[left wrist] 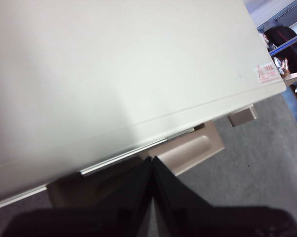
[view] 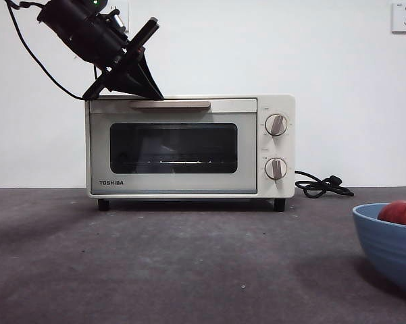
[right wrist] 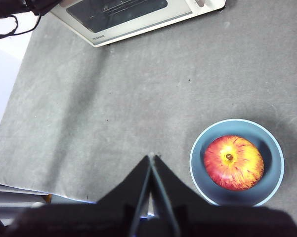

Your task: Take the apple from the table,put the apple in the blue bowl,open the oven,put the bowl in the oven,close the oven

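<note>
I have the left gripper [view: 132, 67] up at the top left corner of the oven [view: 189, 145], its jaws pressed together on nothing. From the left wrist camera its tips sit just above the tan handle [left wrist: 188, 148], near that bar's middle, over the front edge of the oven's cream top. The door looks closed in the front view (dark glass flush, rack visible behind it).

The right gripper [right wrist: 151, 163] hangs high over the table [right wrist: 113, 108], clenched and empty. The blue bowl [right wrist: 274, 163] stands just beside it, well apart from the oven, towards the table's near right edge. The apple [right wrist: 233, 163] lies inside the bowl, stem end up.
</note>
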